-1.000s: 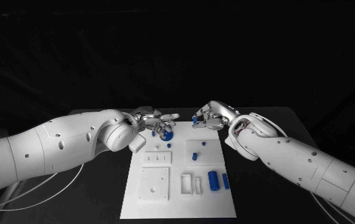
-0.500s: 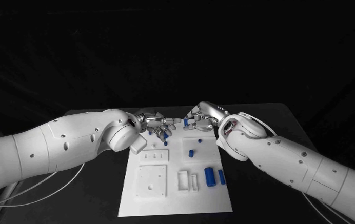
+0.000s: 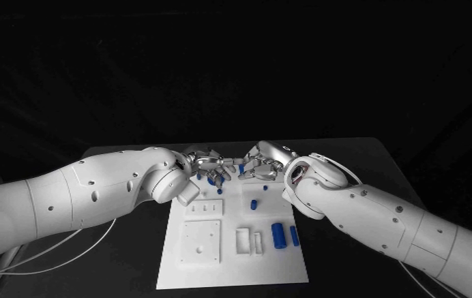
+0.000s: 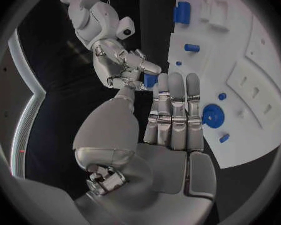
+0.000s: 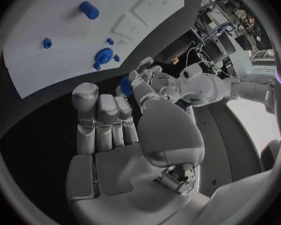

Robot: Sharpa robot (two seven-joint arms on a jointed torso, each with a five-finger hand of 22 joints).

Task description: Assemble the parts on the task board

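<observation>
At the far end of the white task board point(image 3: 236, 271) my two hands meet. My right hand point(image 3: 265, 163) pinches a small blue part point(image 3: 242, 169) between thumb and fingertips; the right wrist view shows that part point(image 5: 125, 85) at my right hand's point(image 5: 115, 130) tips. My left hand point(image 3: 207, 163) has bent fingers, close side by side, that reach up to the same part point(image 4: 150, 80), held by the right hand point(image 4: 118, 67). Below the left hand point(image 4: 172, 120), a blue round disc point(image 4: 213, 116) sits on the board.
Two small blue pegs point(image 3: 218, 191) point(image 3: 264, 189) and a short blue cylinder point(image 3: 254, 204) lie mid-board. Two larger blue cylinders point(image 3: 277, 233) point(image 3: 293, 236) lie nearer me, beside white slotted blocks point(image 3: 248, 241). Black table surrounds the board.
My right hand has carried the blue part leftward to the left hand. The left hand has stayed about where it was, over the blue disc. The hands are now fingertip to fingertip.
</observation>
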